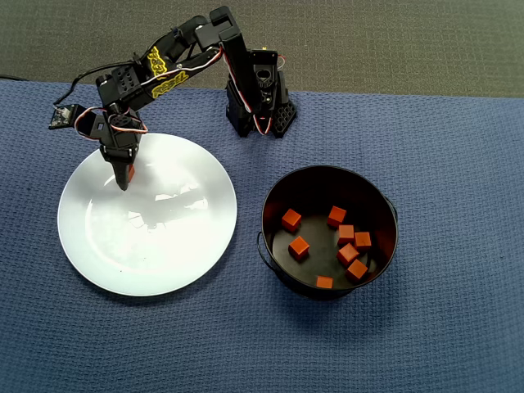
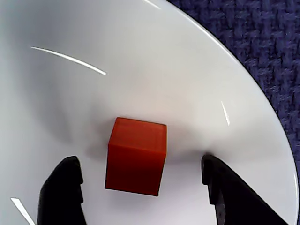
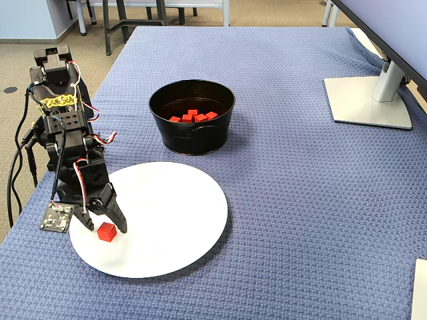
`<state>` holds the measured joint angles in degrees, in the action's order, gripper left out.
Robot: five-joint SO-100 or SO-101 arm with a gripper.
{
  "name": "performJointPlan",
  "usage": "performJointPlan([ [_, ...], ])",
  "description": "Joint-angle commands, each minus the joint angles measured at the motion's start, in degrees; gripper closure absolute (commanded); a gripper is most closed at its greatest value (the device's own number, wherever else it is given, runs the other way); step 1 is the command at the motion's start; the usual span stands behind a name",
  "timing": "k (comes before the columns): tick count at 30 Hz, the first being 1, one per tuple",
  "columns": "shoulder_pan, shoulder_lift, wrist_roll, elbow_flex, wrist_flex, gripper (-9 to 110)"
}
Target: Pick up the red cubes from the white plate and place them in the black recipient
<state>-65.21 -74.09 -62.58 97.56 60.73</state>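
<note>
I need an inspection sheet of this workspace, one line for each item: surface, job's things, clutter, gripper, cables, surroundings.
Surface: blue woven cloth covers the table.
Job's things: one red cube lies on the white plate; eight red cubes lie in the black recipient.
Clutter: nothing seen.
Gripper: gripper is open, low over the plate, one finger on each side of the cube, not touching it.
Cables: black cables hang beside the arm, off the plate.
Surroundings: monitor stand at the right in the fixed view; chair legs behind the table.
</note>
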Motion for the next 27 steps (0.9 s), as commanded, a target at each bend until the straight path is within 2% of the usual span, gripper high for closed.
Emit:
performJointPlan([
  [1, -1.23, 0.00, 1.58, -2.02, -1.32, 83],
  [9, -1.32, 0.00, 6.42, -3.43, -1.93, 101],
  [19, 2.64, -6.15, 13.54, -8.79, 6.42, 101],
  [27, 14.94, -21.18, 26.19, -15.38, 16.44, 101],
])
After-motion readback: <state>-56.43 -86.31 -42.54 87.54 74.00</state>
